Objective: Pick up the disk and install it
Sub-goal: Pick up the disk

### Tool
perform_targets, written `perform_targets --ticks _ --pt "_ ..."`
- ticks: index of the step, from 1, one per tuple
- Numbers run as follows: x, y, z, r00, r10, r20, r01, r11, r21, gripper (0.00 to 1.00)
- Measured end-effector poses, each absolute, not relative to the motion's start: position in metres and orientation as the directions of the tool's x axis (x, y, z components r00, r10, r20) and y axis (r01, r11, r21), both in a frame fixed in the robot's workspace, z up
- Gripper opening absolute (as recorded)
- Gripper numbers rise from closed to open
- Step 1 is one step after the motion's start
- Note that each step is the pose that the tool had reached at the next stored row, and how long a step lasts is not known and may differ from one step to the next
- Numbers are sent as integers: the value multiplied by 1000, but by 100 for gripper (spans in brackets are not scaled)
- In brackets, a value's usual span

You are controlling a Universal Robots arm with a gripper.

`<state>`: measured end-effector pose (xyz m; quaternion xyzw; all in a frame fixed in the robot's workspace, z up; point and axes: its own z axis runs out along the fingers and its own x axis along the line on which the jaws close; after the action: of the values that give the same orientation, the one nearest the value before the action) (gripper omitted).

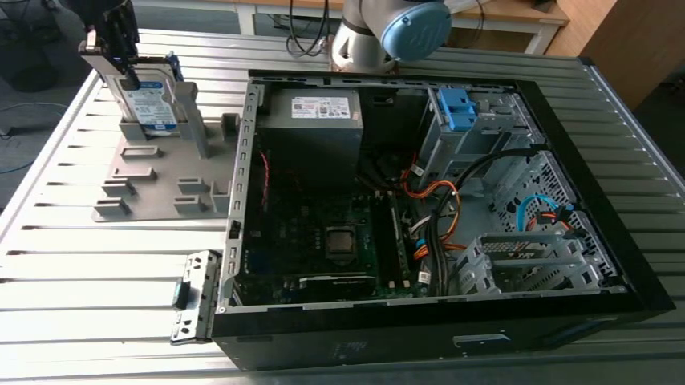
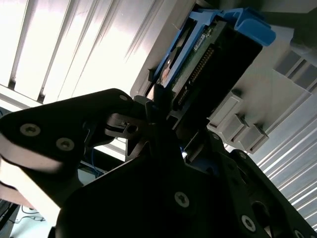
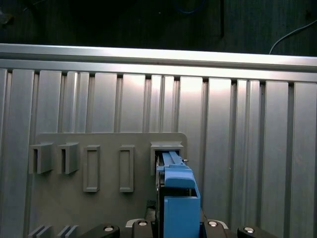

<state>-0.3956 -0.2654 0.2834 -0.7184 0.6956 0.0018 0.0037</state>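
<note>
The gripper (image 1: 123, 68) is pinching the disk's (image 1: 153, 104) top edge between its fingers. The disk is standing upright in the grey rack (image 1: 150, 188), just beside the open computer case (image 1: 428, 200) on the bench (image 1: 86, 265).

Smooth blue plastic edges the disk (image 3: 179, 201); the ribbed metal table (image 1: 86, 257) gleams.

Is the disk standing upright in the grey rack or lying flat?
Upright: the disk stands on edge in a slot of the grey rack, with the pincer at its top edge.
</note>
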Motion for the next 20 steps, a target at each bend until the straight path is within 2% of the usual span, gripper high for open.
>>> perform_targets --ticks 20 --pt "-395 -265 296 32 -999 -8 -999 -32 -3 36"
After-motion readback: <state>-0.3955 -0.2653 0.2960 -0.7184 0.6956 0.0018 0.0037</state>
